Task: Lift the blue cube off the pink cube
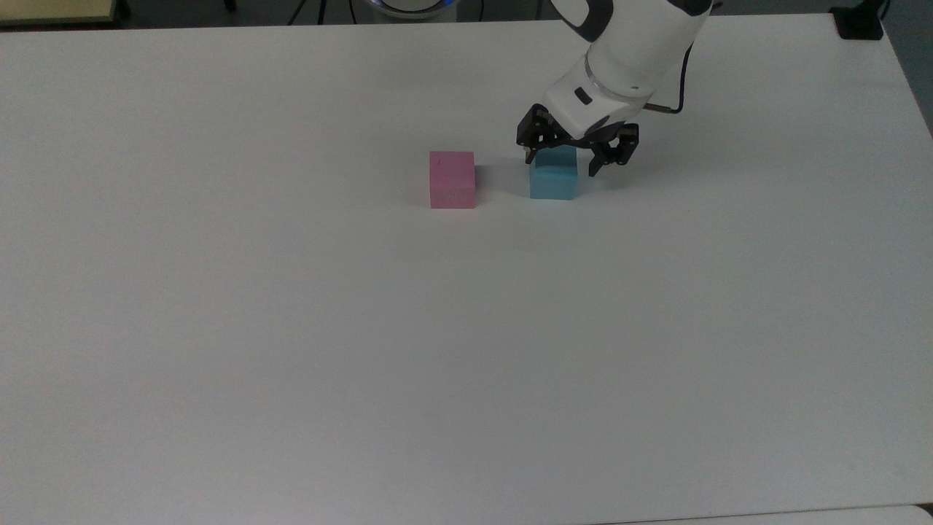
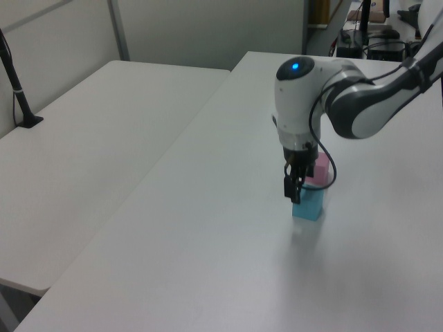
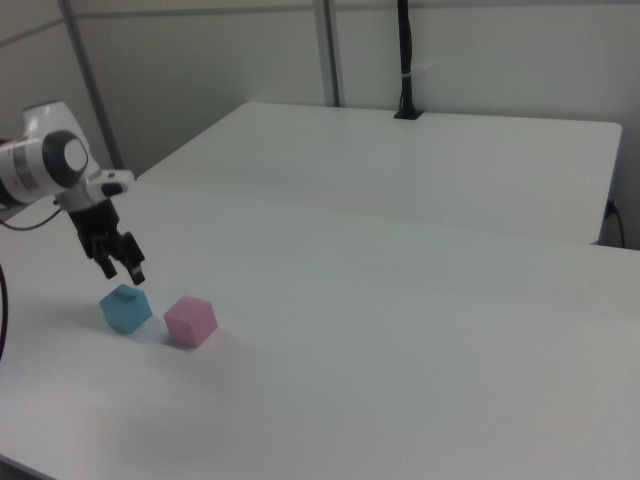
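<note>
Tool (image 1: 565,157) fingers spread, hovering just above blue cube (image 1: 554,179). Pink cube (image 1: 452,179) on tabletop (image 1: 466,328) at the top view's left, blue cube near its right, apart. Release step; next move is to retreat upward.

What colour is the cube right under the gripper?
Light blue. The blue cube shows best in the top view, below the open gripper.

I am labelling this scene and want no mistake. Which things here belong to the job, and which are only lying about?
Part of the job:
- blue cube, on the table beside the pink one
- pink cube
- gripper, open above the blue cube

Just there:
- white table
- second table
- black post standing on it
</note>
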`<state>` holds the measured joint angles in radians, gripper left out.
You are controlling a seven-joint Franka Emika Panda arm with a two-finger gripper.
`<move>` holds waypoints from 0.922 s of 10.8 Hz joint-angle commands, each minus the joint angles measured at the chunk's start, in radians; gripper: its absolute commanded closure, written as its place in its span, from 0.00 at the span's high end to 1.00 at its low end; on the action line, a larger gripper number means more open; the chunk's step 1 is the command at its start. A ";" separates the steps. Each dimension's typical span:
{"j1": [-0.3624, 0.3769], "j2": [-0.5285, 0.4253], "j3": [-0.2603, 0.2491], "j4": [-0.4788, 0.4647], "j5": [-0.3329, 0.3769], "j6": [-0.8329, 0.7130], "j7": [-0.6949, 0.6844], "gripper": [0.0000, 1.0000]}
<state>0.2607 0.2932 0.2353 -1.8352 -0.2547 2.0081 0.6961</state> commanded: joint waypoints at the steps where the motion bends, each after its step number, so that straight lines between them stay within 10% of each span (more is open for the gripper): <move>1: -0.058 -0.172 -0.002 0.020 0.015 -0.168 0.010 1.00; 3: -0.087 -0.261 -0.017 0.033 0.035 -0.251 0.000 1.00; 8: -0.120 -0.453 -0.307 0.091 0.141 -0.368 -0.393 1.00; 10: -0.217 -0.436 -0.350 0.175 0.182 -0.367 -0.585 1.00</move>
<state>0.1207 -0.1569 -0.0757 -1.7376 -0.1339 1.6598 0.2901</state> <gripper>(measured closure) 0.000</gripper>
